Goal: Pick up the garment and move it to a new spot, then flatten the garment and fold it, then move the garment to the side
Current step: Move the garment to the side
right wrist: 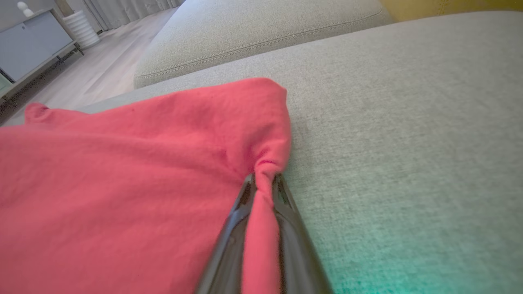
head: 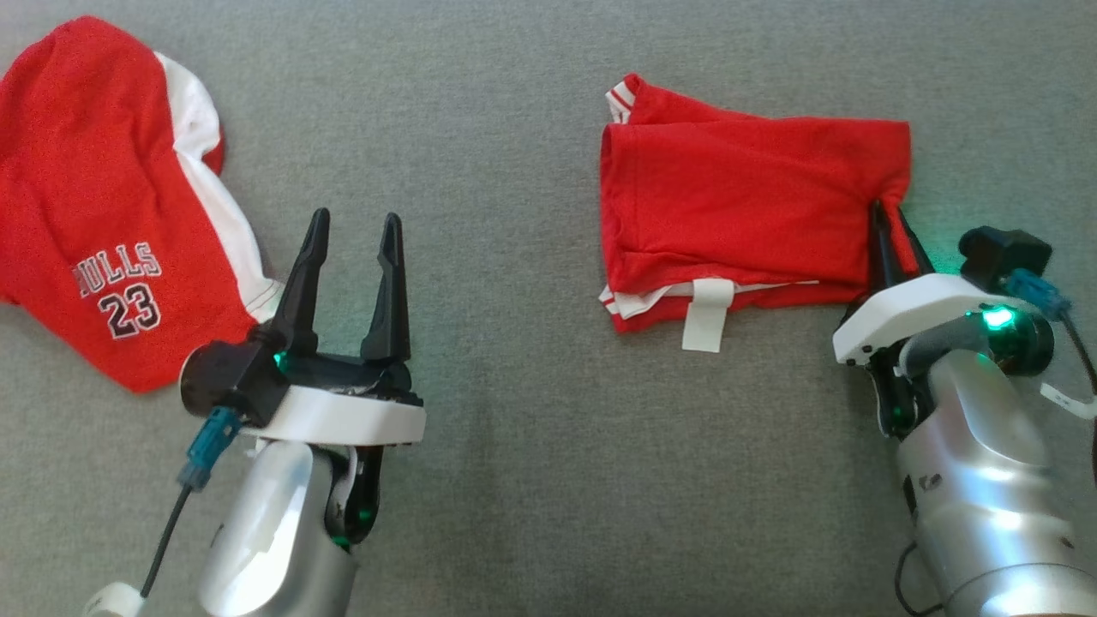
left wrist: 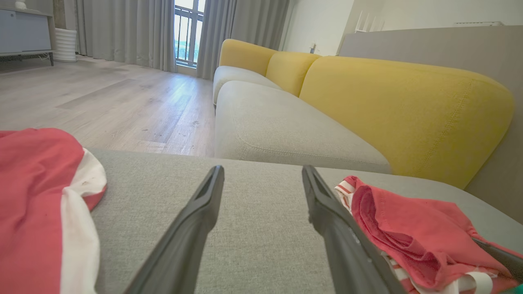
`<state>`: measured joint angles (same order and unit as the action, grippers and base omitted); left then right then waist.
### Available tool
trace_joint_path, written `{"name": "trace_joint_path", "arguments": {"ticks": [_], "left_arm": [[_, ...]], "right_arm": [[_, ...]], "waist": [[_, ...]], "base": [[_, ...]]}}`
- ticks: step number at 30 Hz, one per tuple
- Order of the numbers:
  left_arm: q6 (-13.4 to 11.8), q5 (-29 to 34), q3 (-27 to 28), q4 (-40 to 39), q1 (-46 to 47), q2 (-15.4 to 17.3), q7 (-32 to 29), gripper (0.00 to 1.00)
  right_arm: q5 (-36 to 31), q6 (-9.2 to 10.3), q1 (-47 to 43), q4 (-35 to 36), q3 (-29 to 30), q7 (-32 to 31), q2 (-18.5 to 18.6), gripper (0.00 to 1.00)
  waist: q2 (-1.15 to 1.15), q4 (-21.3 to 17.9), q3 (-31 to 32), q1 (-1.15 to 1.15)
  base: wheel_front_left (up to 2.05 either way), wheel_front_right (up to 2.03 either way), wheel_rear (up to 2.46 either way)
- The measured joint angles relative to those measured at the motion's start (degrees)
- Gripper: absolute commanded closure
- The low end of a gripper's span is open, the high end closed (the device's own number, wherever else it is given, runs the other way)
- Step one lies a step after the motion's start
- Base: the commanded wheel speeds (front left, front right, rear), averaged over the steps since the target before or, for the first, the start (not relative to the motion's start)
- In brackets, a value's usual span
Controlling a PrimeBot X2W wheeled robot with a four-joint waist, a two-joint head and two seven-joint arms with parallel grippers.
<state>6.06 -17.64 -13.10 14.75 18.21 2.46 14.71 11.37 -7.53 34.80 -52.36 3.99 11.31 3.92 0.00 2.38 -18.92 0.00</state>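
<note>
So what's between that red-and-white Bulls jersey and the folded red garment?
Bare grey sofa fabric and the left gripper, spread open, holding nothing. The head view shows it, between the red-and-white Bulls jersey and the folded red garment.

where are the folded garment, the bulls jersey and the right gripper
folded garment [head: 746, 193], head view, top layer
bulls jersey [head: 81, 171], head view, red front
right gripper [head: 888, 214], head view, between its fingertips

Bulls jersey [head: 94, 214] left on grey cushion [head: 514, 428] | yellow backrest [left wrist: 392, 106] | wood floor [left wrist: 102, 102]
</note>
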Motion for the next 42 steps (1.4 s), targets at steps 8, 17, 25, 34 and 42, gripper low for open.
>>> {"name": "trace_joint_path", "arguments": {"ticks": [8, 17, 25, 34, 42], "left_arm": [[0.0, 0.1, 0.5, 0.2, 0.0, 0.0, 0.0, 0.00], [0.1, 0.1, 0.6, -0.1, 0.1, 0.0, 0.0, 0.00], [0.5, 0.1, 0.6, -0.1, 0.4, 0.0, 0.0, 0.00], [0.6, 0.1, 0.6, -0.1, 0.8, 0.0, 0.0, 0.00], [0.6, 0.1, 0.6, -0.1, 0.8, 0.0, 0.0, 0.00]], "right_arm": [[-8.6, 0.00, 0.1, 0.4, 1.7, 0.8, 2.2, 1.00], [-10.5, 0.00, 0.3, 2.6, 4.5, -1.3, 16.8, 1.00], [-10.5, 0.00, 3.4, 0.5, 7.5, -1.8, 24.7, 1.00], [-14.2, 0.00, 5.0, -2.5, 11.8, -1.8, 26.9, 1.00], [-16.8, 0.00, 7.2, -3.0, 14.0, -1.5, 27.1, 0.00]], "waist": [[0.00, -1.9, 1.4, 0.00], [0.00, -2.6, 0.7, 0.00], [0.00, -1.5, -0.8, 0.00], [0.00, -0.4, -1.8, 0.00], [0.00, -0.6, -1.9, 0.00]], "base": [[0.00, 0.00, 0.00], [0.00, 0.00, 0.00], [0.00, 0.00, 0.00], [0.00, 0.00, 0.00], [0.00, 0.00, 0.00]]}}
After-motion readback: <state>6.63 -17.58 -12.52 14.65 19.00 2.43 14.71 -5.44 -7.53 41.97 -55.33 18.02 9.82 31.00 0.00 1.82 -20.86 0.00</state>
